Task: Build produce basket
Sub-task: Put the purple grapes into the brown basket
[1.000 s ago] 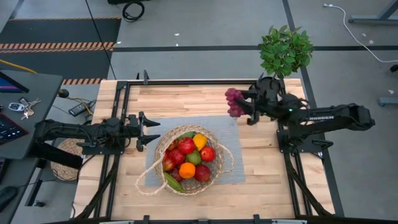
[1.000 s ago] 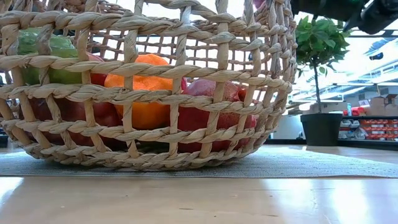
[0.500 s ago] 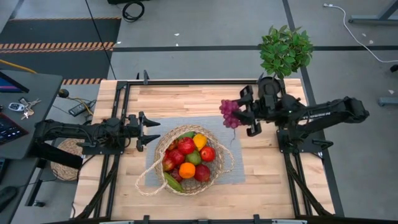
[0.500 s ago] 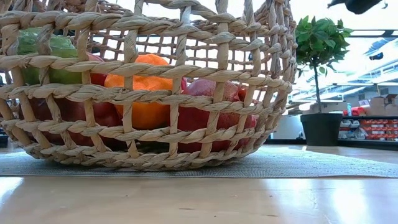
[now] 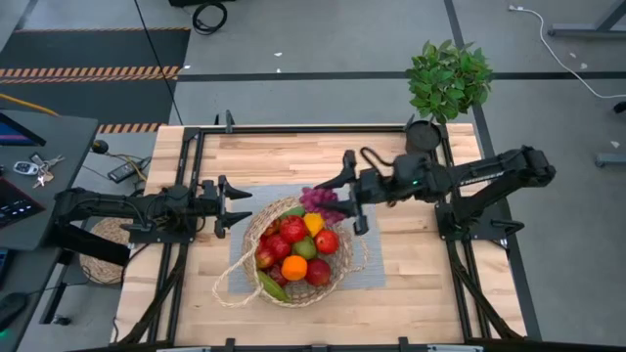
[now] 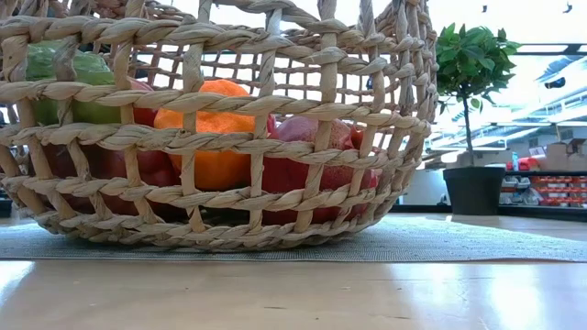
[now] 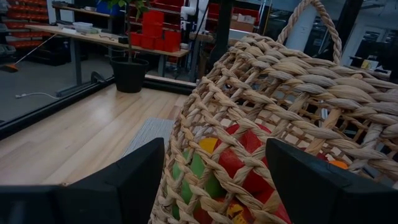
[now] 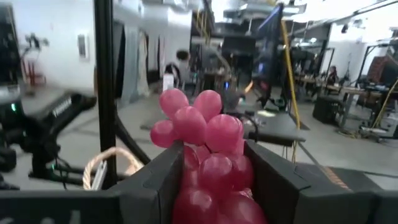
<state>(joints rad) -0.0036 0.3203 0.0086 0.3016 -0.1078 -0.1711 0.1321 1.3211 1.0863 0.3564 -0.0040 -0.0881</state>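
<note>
- High view shows the round tan woven wicker basket (image 5: pixel 298 252) sitting on a grey woven mat (image 5: pixel 370 264) near the middle of the pale wooden tabletop (image 5: pixel 421 293).
- Basket contents: red apples (image 5: pixel 292 230), an orange (image 5: pixel 293 267), a green fruit (image 5: pixel 305 247) and a yellow piece (image 5: pixel 313 222) already lie inside, heaped close to the rim. By my judgement the task is largely done.
- Right gripper (image 5: pixel 331 200) is extended over the basket's far rim, its fingers clamped on a bunch of purple grapes (image 5: pixel 319 200); the right wrist view confirms the grapes (image 8: pixel 208 162) pinched between both fingers.
- Remaining work, as I judge it: lower and release the grapes. No other loose produce shows on the tabletop.
- Left gripper (image 5: pixel 232 206) waits just beside the basket's left side, fingers spread wide and holding nothing; its wrist view looks straight at the wicker wall (image 7: pixel 273 112).
- Clearances: the looping wicker handles (image 5: pixel 230 284) stand up above the rim at both sides. Room above the fruit heap is open; room between the left fingers and the basket wall is tight. A leafy green potted plant (image 5: pixel 447 83) stands well clear at the far right corner.
</note>
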